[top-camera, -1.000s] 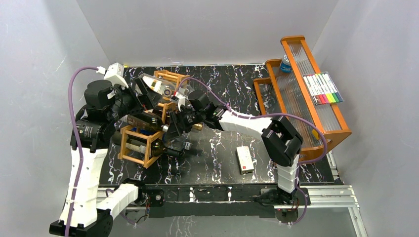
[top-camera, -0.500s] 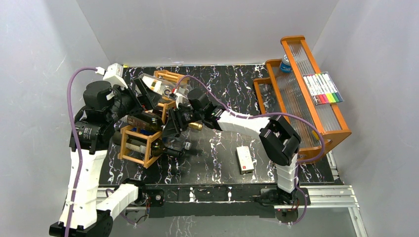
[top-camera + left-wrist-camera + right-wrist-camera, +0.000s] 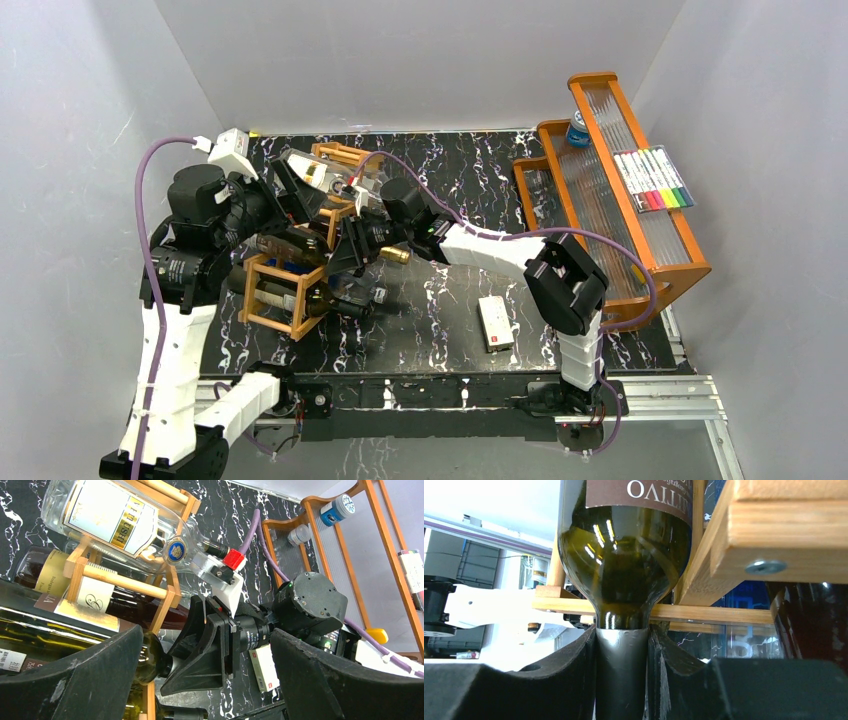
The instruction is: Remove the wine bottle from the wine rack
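The wooden wine rack (image 3: 268, 268) stands at the left of the table with several bottles lying in its cells. A dark green wine bottle (image 3: 624, 555) with a brown label lies in one cell, its neck pointing right. My right gripper (image 3: 622, 680) is shut on that neck, the pads pressed against both sides just below the shoulder; from above, the right gripper (image 3: 345, 255) is at the rack's right face. My left gripper (image 3: 205, 635) hangs wide open above the rack, holding nothing and looking down on the bottle's shoulder (image 3: 150, 655).
A clear bottle (image 3: 115, 525) lies on top of the rack, and a red wine bottle (image 3: 95, 597) lies below it. A small white box (image 3: 495, 322) rests on the table. At the right, an orange tiered tray (image 3: 600, 200) holds a can (image 3: 578, 128) and markers (image 3: 655, 180).
My right gripper moved a little left to the rack and closed on the green bottle's neck. The left arm has stayed still.
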`<state>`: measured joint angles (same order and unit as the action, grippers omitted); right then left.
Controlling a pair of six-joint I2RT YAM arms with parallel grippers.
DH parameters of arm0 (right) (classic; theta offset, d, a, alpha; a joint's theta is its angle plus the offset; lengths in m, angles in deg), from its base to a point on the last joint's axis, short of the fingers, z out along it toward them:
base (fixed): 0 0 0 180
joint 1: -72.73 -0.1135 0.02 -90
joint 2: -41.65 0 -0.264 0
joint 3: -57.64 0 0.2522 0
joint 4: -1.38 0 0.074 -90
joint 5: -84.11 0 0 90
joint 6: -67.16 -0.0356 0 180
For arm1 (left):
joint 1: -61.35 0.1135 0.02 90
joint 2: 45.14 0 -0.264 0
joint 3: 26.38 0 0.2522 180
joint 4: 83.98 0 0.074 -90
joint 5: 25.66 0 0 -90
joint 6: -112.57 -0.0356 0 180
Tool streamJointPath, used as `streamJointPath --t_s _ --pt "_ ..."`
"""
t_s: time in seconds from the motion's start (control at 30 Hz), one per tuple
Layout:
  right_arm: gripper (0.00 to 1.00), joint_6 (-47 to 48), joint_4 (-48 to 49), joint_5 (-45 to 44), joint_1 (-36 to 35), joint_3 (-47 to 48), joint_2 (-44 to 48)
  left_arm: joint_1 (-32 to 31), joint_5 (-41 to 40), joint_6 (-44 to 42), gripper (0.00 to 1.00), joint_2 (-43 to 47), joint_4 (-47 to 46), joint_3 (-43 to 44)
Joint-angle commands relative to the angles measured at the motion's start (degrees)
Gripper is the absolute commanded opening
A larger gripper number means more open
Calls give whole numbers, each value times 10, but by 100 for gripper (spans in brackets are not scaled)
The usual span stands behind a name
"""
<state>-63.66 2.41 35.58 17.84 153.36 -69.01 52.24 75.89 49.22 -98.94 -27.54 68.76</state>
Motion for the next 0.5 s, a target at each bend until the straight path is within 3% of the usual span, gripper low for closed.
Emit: streamJointPath --t_s 0.0,0.2,0.33,0.47 --pt "29 -24 80 23 -4 8 16 2 9 1 98 3 9 24" --pt "15 -32 92 29 -3 4 32 2 11 1 98 0 10 34" --pt "1 -41 98 33 -1 11 46 2 13 0 98 -9 16 60" --pt "0 -60 118 37 7 12 64 1 19 3 98 -16 20 97"
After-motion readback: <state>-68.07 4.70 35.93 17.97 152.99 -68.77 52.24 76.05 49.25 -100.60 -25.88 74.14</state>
